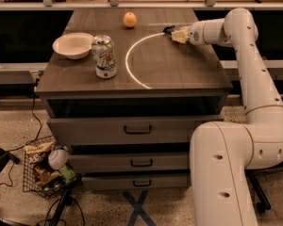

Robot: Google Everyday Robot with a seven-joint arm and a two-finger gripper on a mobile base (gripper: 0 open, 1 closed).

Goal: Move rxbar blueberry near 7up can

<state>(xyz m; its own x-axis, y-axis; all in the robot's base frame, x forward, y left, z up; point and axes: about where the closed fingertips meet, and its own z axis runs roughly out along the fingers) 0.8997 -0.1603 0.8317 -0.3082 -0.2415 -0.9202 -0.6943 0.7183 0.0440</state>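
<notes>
The 7up can (105,56) stands upright on the left part of the wooden cabinet top (179,69), silver-white with green marks. The rxbar blueberry (168,30) shows as a small dark blue shape at the far right of the top, partly hidden by my gripper. My gripper (178,35) is at the bar's right side, low over the surface, and touches or covers part of it. The bar is far to the right of the can.
A white bowl (73,44) sits left of the can, close to it. An orange (129,19) lies at the back middle. A pale arc (132,65) is marked on the top. Drawers (137,130) are below, and a wire basket (42,171) stands on the floor at left.
</notes>
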